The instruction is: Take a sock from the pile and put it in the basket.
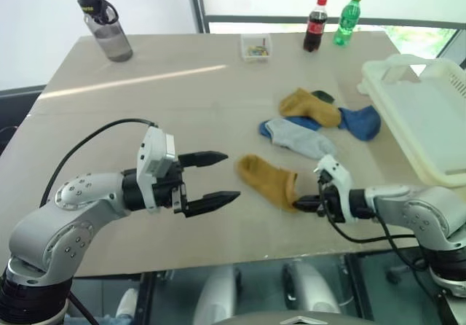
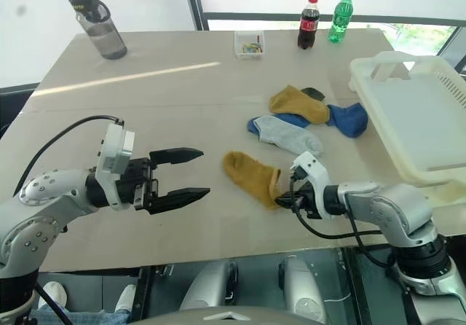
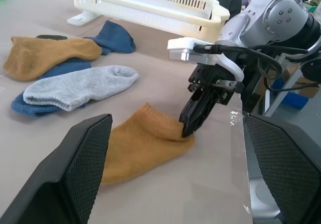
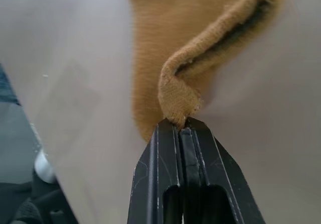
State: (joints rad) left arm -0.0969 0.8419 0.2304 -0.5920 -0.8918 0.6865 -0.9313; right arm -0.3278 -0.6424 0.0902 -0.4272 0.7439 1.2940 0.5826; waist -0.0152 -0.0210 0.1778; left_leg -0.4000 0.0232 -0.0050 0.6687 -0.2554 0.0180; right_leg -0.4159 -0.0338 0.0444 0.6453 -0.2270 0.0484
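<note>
We see the right gripper point(image 1: 300, 205) pinching the cuff of a yellow sock point(image 1: 267, 179) flat on the table point(image 1: 182, 92). Left gripper point(image 1: 218, 177) open at 9 o'clock. Pile point(image 1: 320, 121) at 1, green sock mostly hidden; basket point(image 1: 429, 114) cut off at 2.

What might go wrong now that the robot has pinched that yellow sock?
The right gripper is shut on just a small fold of the mustard sock's cuff, so the sock could slip free when lifted. Most of it lies flat on the table and may drag. The basket sits beside the pile, so a dangling sock might snag the other socks.
</note>
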